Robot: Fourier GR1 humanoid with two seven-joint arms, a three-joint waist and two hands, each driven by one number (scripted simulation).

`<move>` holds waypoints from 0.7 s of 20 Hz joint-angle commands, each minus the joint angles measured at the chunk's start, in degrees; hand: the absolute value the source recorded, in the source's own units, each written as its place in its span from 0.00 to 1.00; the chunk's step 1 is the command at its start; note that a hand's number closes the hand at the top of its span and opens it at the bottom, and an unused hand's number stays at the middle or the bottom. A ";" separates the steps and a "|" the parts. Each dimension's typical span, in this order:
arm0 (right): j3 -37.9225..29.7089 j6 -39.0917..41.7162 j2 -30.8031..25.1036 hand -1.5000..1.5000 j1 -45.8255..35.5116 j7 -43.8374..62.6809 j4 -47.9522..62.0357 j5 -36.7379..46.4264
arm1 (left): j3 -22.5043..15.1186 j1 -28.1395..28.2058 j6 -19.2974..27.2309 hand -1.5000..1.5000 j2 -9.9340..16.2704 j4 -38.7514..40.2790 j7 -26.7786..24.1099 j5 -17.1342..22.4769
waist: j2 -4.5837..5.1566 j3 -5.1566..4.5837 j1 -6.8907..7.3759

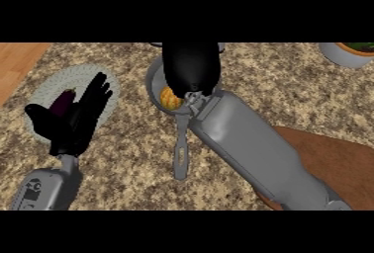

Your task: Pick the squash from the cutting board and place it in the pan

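My right hand (190, 69) hangs over the pan (155, 79), and the yellow squash (171, 98) shows inside it just under my palm; I cannot tell whether my fingers are curled on it or spread. The cutting board (329, 158) lies bare near my forearm, so what remains, I judge, is letting go and withdrawing. My left hand (76, 116) rests open, fingers straight, at the left.

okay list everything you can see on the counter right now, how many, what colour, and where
pan: one, grey, top middle, handle pointing toward the robot, mostly under the right hand
squash: one, yellow-orange, inside the pan
cutting board: one, brown, lower right, partly under the right forearm
plate: one, pale green, left side
dark purple item: one, on the plate, kind unclear
pot: one, white with greenery, top right corner
counter: speckled beige
left hand: black, open, over the plate
right hand: black, over the pan
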 commanded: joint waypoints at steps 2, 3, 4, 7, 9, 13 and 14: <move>2.99 -3.66 0.18 1.00 -8.88 17.71 4.39 -4.60 | -0.81 -2.37 0.29 0.50 -0.89 0.99 0.26 -0.63 | 0.92 0.04 1.25; 4.00 -5.88 0.18 1.00 -9.85 20.09 5.45 -5.31 | -0.98 -2.23 0.36 0.50 -1.24 1.81 -1.05 -1.11 | 1.16 0.02 1.07; 5.44 -6.88 0.18 1.00 -10.67 22.20 6.80 -6.41 | -0.63 -4.44 1.04 0.50 -1.61 2.06 0.64 -0.79 | 1.21 0.07 0.59; 6.91 -13.63 0.17 1.00 -13.03 24.68 11.32 -8.35 | 0.38 -3.34 1.04 0.50 -0.43 2.02 0.02 -1.20 | 1.24 0.15 -0.08; 6.76 -16.28 0.17 1.00 -13.87 23.51 14.45 -11.26 | 1.02 -1.26 0.60 0.50 -0.42 1.46 -1.08 -0.50 | 1.01 0.21 -1.66; 8.03 -23.55 0.16 1.00 -15.53 23.36 19.79 -11.31 | 1.74 0.68 0.31 0.50 -0.36 2.91 -3.27 -0.75 | 1.18 0.21 -2.37; 7.87 -24.92 0.16 1.00 -13.94 23.10 20.30 -12.27 | 2.05 -0.69 1.27 0.50 0.15 1.73 -0.73 -0.96 | 0.97 0.29 -3.28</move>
